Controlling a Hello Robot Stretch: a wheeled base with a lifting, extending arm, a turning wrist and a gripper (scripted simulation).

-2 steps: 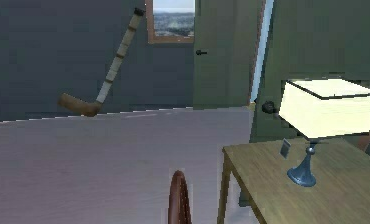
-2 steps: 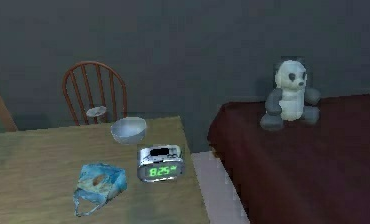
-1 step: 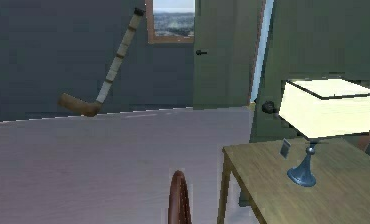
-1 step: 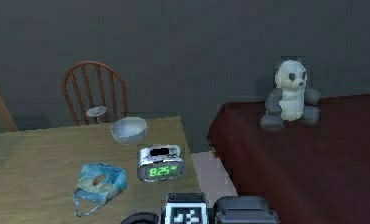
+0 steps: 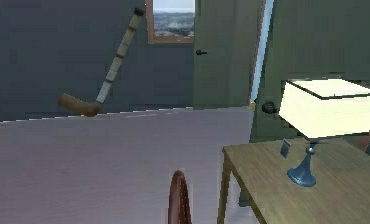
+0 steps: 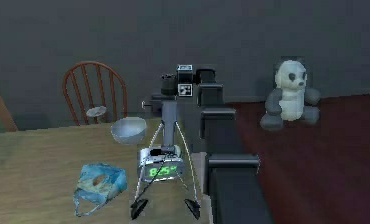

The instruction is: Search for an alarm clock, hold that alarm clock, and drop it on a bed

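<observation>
**Clerk:** Surface and room, please.

**Keeper:** Arm side view: 1 wooden table (image 6: 43, 160), lower left, pale brown top. Behind it, 1 red wooden chair (image 6: 93, 90) against a dark grey wall. Dark red bed (image 6: 333, 170) at right, where 1 panda plush (image 6: 291, 95) sits by the wall. Forward view: 1 hockey stick (image 5: 108, 70) leaning on a dark wall, upper left; 1 green door (image 5: 225, 55), upper middle; 1 lamp (image 5: 323, 110) with a cream shade on a wooden desk (image 5: 255, 165), lower right.

**Clerk:** Items on the table?

**Keeper:** 1 grey bowl (image 6: 128, 128) near the far edge; 1 crumpled blue item (image 6: 100, 180) at lower left, kind not determinable.

**Clerk:** The task item?

**Keeper:** 1 alarm clock (image 6: 163, 168), small, pale silvery case, dark face with green lit digits. Position: lower middle of the arm side view, over the table's right end, between the blue item and the dark arm.

**Clerk:** The tool?

**Keeper:** 1 gripper (image 6: 165, 208), 2 thin fingers running down either side of the clock. Finger state: cannot tell. Whether it holds anything: cannot tell.
</observation>
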